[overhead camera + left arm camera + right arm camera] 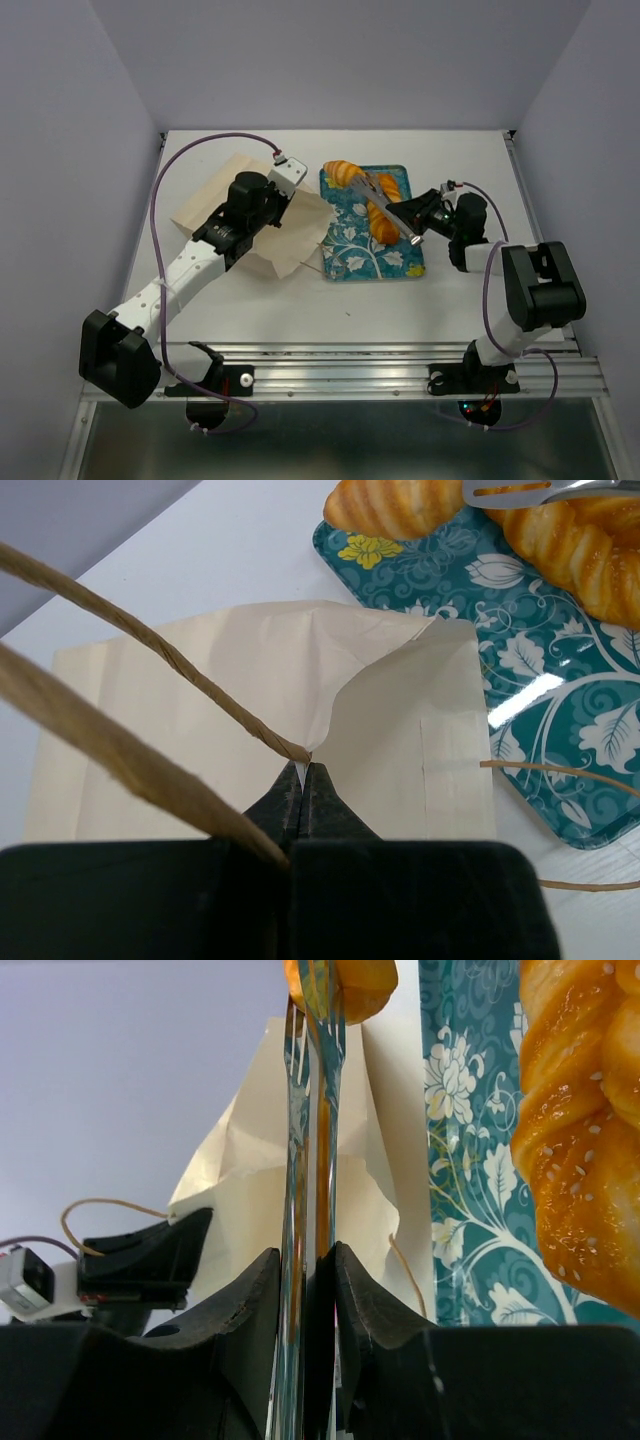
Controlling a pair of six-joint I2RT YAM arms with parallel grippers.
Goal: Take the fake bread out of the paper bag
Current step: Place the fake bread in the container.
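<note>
Right at the tips of the left gripper (303, 777) is the edge of the paper bag (220, 690). The two fingers are squeezed fully together on the paper by the mouth, with one string handle (150, 640) running up past them. The bag lies on the table with its opening on the side toward the tray (560, 730), so that arm looks like it's holding the bag's mouth open.

The right gripper (306, 1256) is clamped down on a pair of metal tongs (310, 1140), fingers nearly together with only the tong arms between them. Straight out past those fingers, the tong tips sit against a small bread (345, 978) at the far corner of the tray. I can't tell whether the tips are actually pinching it or only resting on it. Off to the right of the fingers, a long loaf (580, 1130) lies on the tray, so at least two pieces are out of the bag. I can't see inside the bag, so no idea whether a third is in there.

My read is that this is the drop-off step for the small bread. Next move would be easing the squeeze just enough for the tongs to spring open without slipping out of the fingers. Then back off and swing the tips over to the bag mouth, beside the left fingers, to check for anything left.
</note>
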